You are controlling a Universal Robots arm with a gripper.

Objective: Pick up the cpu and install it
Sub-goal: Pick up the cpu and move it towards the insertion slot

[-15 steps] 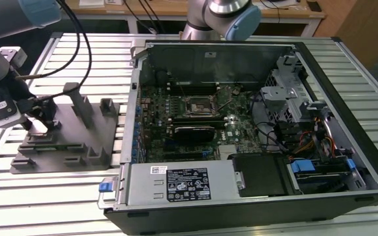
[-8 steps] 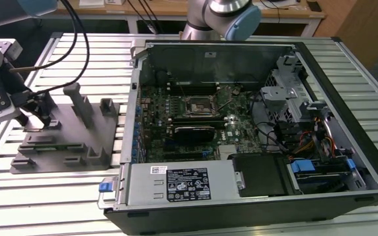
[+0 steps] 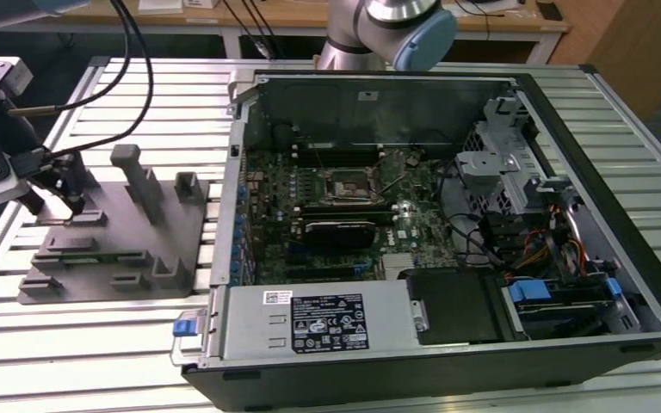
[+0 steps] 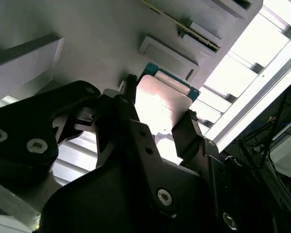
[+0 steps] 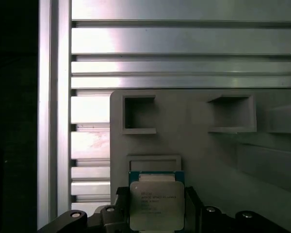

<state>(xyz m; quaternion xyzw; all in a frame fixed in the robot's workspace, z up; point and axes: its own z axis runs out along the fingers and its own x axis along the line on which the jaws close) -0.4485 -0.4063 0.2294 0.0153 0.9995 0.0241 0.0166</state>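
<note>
1. Jaws: your gripper [image 4: 157, 110] pinches the cpu [image 4: 163, 103] by two opposite sides.
2. Cpu: flat square with a pale silver top and green rim. It sits at a shallow pocket of the grey fixture [image 5: 208, 155], near the fixture's corner on the exterior view's left.
3. Around: the fixture's upright blocks [image 3: 138, 176] stand just beside your gripper. The open computer case [image 3: 423, 215] is well apart on the slatted table [image 3: 32, 344].

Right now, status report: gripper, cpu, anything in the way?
Gripper shut on cpu, at grey fixture. Cpu flat between fingers, not yet in case. Nothing seen in the way.
</note>
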